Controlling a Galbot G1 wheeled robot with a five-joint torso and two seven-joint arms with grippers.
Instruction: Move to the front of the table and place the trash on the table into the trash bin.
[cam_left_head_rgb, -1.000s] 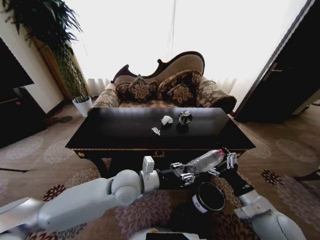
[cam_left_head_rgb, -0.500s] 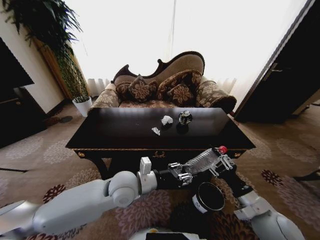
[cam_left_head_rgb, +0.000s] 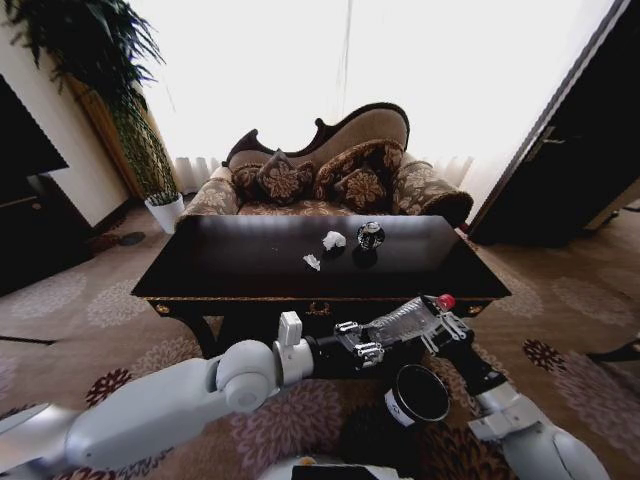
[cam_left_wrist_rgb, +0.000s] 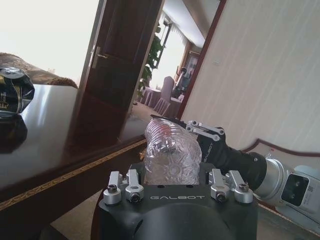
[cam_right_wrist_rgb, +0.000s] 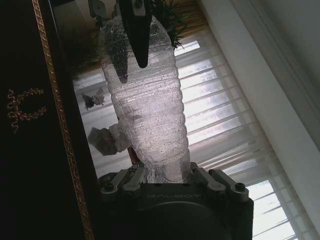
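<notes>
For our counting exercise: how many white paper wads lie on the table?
2: one paper wad beside the dark can, a smaller one nearer the table's front edge.

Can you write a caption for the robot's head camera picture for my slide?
As the left gripper lets go, the right gripper holds a clear plastic bottle above the trash bin.

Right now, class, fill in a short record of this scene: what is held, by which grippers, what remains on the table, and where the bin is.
held item: clear plastic bottle with red cap, lying roughly level in front of the table
left gripper: fingers opening around the bottle's base
right gripper: fingers shut on the neck end
on table: two paper wads, dark can
trash bin: on the carpet, below the bottle
</notes>
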